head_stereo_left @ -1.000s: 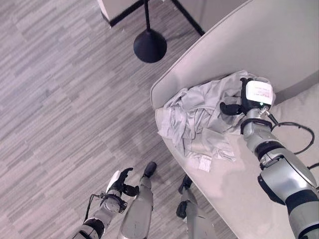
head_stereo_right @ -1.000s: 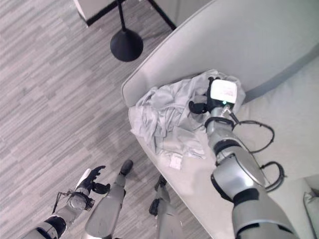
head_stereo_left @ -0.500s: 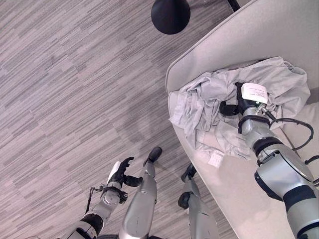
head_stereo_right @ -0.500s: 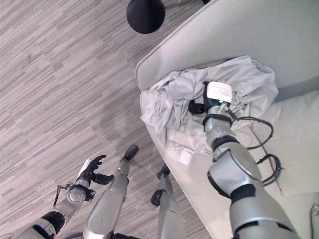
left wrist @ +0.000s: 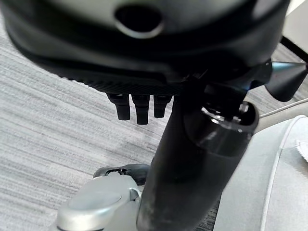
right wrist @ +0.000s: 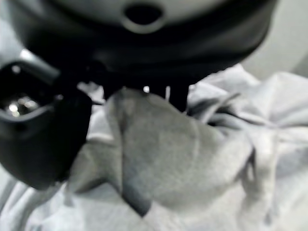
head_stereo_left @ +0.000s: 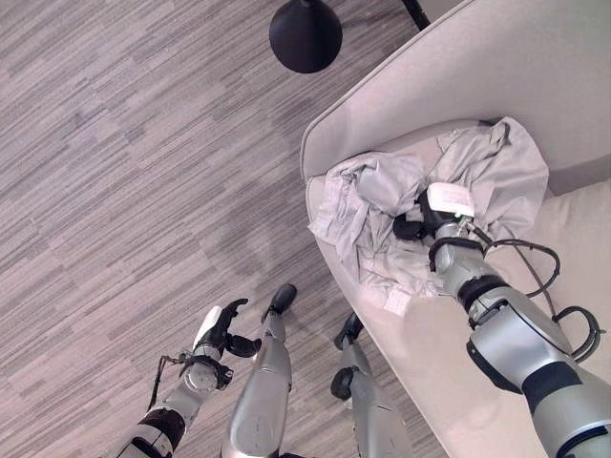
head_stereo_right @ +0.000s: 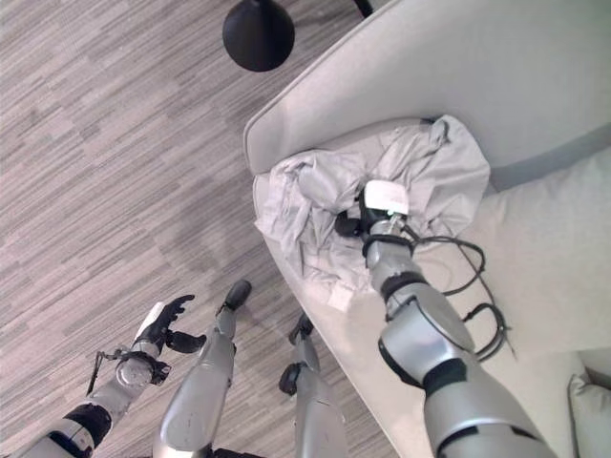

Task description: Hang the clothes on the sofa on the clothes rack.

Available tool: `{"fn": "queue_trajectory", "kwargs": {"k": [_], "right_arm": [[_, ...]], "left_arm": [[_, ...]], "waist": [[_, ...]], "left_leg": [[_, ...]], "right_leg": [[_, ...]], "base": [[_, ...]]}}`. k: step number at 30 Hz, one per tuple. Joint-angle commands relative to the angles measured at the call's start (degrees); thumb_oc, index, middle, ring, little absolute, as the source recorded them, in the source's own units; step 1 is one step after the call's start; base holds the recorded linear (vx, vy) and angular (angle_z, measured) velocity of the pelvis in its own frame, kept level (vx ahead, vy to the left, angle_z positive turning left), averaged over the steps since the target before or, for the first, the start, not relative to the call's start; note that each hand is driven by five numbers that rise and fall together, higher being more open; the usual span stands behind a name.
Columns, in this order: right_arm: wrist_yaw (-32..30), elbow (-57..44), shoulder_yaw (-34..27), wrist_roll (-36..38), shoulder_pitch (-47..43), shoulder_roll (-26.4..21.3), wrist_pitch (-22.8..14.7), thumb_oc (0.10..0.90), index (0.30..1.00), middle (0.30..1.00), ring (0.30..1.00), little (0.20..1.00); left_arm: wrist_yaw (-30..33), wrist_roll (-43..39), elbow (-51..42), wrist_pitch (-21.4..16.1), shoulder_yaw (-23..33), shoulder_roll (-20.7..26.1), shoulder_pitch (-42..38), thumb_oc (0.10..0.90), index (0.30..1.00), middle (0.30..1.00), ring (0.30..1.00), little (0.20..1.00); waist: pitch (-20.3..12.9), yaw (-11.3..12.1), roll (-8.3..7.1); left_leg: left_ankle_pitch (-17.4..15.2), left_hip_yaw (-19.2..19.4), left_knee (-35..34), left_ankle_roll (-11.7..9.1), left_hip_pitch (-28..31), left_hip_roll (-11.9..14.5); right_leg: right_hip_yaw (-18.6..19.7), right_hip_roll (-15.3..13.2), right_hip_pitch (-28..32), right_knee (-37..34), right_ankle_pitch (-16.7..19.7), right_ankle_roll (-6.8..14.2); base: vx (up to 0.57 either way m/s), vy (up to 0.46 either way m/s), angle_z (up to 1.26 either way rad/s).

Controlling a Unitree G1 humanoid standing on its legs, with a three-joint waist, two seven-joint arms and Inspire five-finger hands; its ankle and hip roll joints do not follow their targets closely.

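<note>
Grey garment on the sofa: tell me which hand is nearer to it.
Right. The right hand is on the crumpled grey garment, its fingers bunching a fold of cloth. The left hand hangs open over the floor, well clear of the sofa.

The right hand (head_stereo_left: 421, 216) has its fingers buried in the crumpled clothes (head_stereo_left: 382, 205), its grip not readable. The sofa (head_stereo_left: 535, 76) runs off the frame at 3 o'clock; the rack's black base (head_stereo_left: 305, 35) is clipped at 12 o'clock.
</note>
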Motion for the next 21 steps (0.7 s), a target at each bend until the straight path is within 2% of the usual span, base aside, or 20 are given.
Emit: {"fn": "queue_trajectory", "kwargs": {"k": [1, 4, 6, 7, 8, 10, 11, 14, 16, 19, 20, 21], "right_arm": [[-4.0, 0.1, -0.7, 0.9, 1.8, -3.0, 0.7, 0.4, 0.3, 0.3, 0.3, 0.3], [-5.6, -1.9, -2.7, 1.6, 2.5, -4.0, 0.5, 0.4, 0.3, 0.3, 0.3, 0.3], [-8.1, -6.7, -5.3, 2.5, 3.3, -7.1, -0.1, 0.4, 0.3, 0.3, 0.3, 0.3], [-8.0, -6.8, -5.3, 2.5, 3.3, -7.1, 0.0, 0.4, 0.3, 0.3, 0.3, 0.3], [-9.6, -11.7, -6.5, 1.7, 4.4, -9.1, -0.2, 0.4, 0.3, 0.3, 0.3, 0.3], [-10.3, -14.7, -7.2, 0.7, 5.1, -10.3, 0.0, 0.4, 0.3, 0.3, 0.3, 0.3], [-11.5, -19.7, -8.3, -1.5, 6.3, -12.4, 0.3, 0.4, 0.3, 0.3, 0.3, 0.3], [-12.4, -24.7, -10.2, -3.0, 7.6, -14.9, 0.7, 0.4, 0.3, 0.3, 0.3, 0.3], [-13.8, -33.6, -13.4, -6.8, 10.1, -18.4, 1.3, 0.4, 0.3, 0.3, 0.3, 0.3], [-14.3, -40.4, -16.4, -9.4, 13.0, -20.8, 1.8, 0.4, 0.3, 0.3, 0.3, 0.3], [-14.7, -44.9, -18.8, -11.7, 14.4, -23.2, 1.7, 0.4, 0.3, 0.3, 0.3, 0.3], [-14.6, -45.3, -19.2, -11.8, 14.8, -23.3, 1.9, 0.4, 0.3, 0.3, 0.3, 0.3]], "left_arm": [[2.5, 2.3, 0.0, -0.2, 0.7, 1.2, 5.0, 0.8, 0.9, 0.9, 0.9, 0.9], [3.0, 3.1, 0.2, -0.1, 0.8, 1.0, 5.1, 0.8, 0.9, 0.9, 0.9, 0.9], [3.5, 4.0, 0.0, -0.1, 0.8, 0.7, 5.8, 0.8, 0.9, 0.9, 0.9, 0.9], [3.5, 4.0, 0.0, -0.1, 0.8, 0.7, 5.8, 0.8, 0.9, 0.9, 0.9, 0.9], [3.7, 4.7, -0.3, 0.0, 1.2, 0.4, 6.6, 0.8, 0.9, 0.9, 0.9, 0.9], [3.9, 5.2, -0.2, 0.1, 1.3, 0.1, 6.8, 0.8, 0.9, 0.9, 0.9, 0.9], [4.0, 6.2, 0.1, 0.2, 1.7, -0.5, 7.5, 0.8, 0.9, 0.9, 0.9, 0.9], [3.8, 6.9, -1.5, 0.1, 1.9, -0.5, 8.6, 0.8, 0.9, 0.9, 0.9, 0.9], [3.2, 8.2, -3.5, -0.2, 2.4, -0.8, 9.9, 0.8, 0.9, 0.9, 0.9, 0.9], [2.7, 8.6, -6.6, -0.2, 3.1, -0.5, 11.5, 0.8, 0.9, 0.9, 0.9, 0.9], [2.3, 9.6, -8.9, -0.6, 3.6, -0.1, 12.2, 0.8, 0.9, 0.9, 0.9, 0.9], [2.3, 9.7, -9.0, -0.5, 3.6, -0.1, 12.4, 0.8, 0.9, 0.9, 0.9, 0.9]], "waist": [[-3.5, -1.4, -0.31], [-4.3, -2.3, -0.37], [-5.8, -4.0, -0.38], [-5.8, -4.0, -0.36], [-6.9, -5.3, -0.54], [-7.5, -5.9, -0.67], [-8.7, -6.9, -0.81], [-10.2, -7.8, -0.87], [-12.6, -9.2, -0.84], [-14.2, -9.7, -0.54], [-16.0, -10.2, -0.4], [-16.0, -10.1, -0.41]], "left_leg": [[-1.8, 3.0, -4.9, 1.2, 3.9, 1.9], [-1.9, 3.6, -5.4, 1.5, 5.3, 1.8], [-2.4, 4.3, -5.7, 2.0, 7.0, 1.6], [-2.4, 4.3, -5.7, 2.0, 7.0, 1.6], [-3.1, 5.1, -5.7, 2.5, 8.5, 1.5], [-3.2, 5.4, -5.7, 2.8, 9.1, 1.2], [-4.3, 6.1, -5.6, 3.3, 11.1, 1.2], [-4.6, 6.6, -5.6, 3.8, 12.3, 0.7], [-5.6, 7.4, -5.7, 4.4, 14.6, 0.3], [-6.2, 7.8, -5.8, 4.8, 16.4, -0.1], [-6.7, 8.2, -6.0, 5.1, 17.7, -0.3], [-6.7, 8.1, -6.1, 5.1, 17.8, -0.3]], "right_leg": [[2.0, -2.2, 1.1, 4.9, -7.5, 4.2], [2.3, -2.3, 1.7, 5.4, -7.8, 4.3], [2.4, -2.7, 2.7, 6.1, -8.2, 4.5], [2.4, -2.8, 2.8, 6.1, -8.2, 4.5], [2.8, -3.0, 3.7, 6.5, -8.4, 4.6], [3.1, -3.4, 4.1, 6.5, -8.3, 4.8], [3.7, -3.5, 5.5, 6.9, -8.6, 4.9], [3.9, -4.0, 6.5, 6.9, -8.5, 5.1], [4.4, -4.4, 8.5, 6.9, -8.7, 5.5], [4.7, -4.5, 10.0, 6.8, -8.9, 5.7], [4.9, -4.6, 11.2, 6.8, -9.0, 5.9], [4.9, -4.6, 11.3, 6.8, -9.0, 6.0]], "base": [[-0.04, 0.071, -0.18], [-0.03, 0.079, -0.23], [-0.02, 0.084, -0.28], [-0.01, 0.105, -0.05], [0.0, 0.102, -0.1], [0.01, 0.101, -0.15], [0.02, 0.069, -0.2], [0.04, 0.087, -0.21], [0.08, 0.094, -0.07], [0.06, 0.071, -0.11], [0.04, 0.046, -0.19], [0.06, 0.066, -0.12]]}}
